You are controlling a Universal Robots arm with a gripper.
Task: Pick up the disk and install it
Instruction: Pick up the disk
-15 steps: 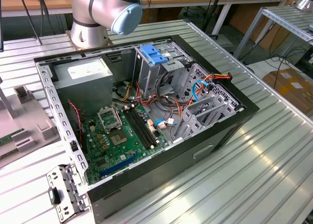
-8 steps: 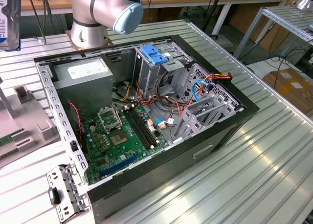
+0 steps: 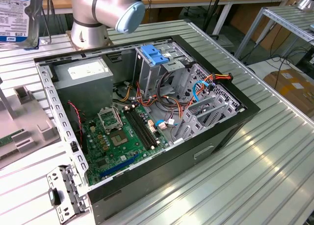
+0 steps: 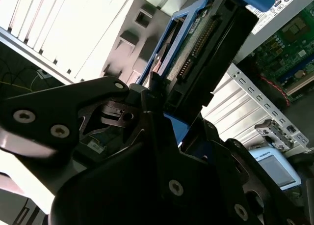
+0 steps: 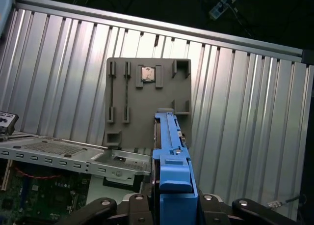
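The gripper (image 5: 174,208) squeezes the disk (image 5: 170,136) tight. The first wrist view shows its blue rail (image 5: 174,178); the exterior view shows its white label (image 3: 14,14), left of the case (image 3: 206,151).

Open PC case (image 3: 216,136) on a ribbed metal table (image 3: 265,181), with grey PSU box (image 3: 83,82), green motherboard (image 3: 115,139) and blue-topped drive cage (image 3: 154,55) inside, grey tray (image 5: 142,107) beside it.
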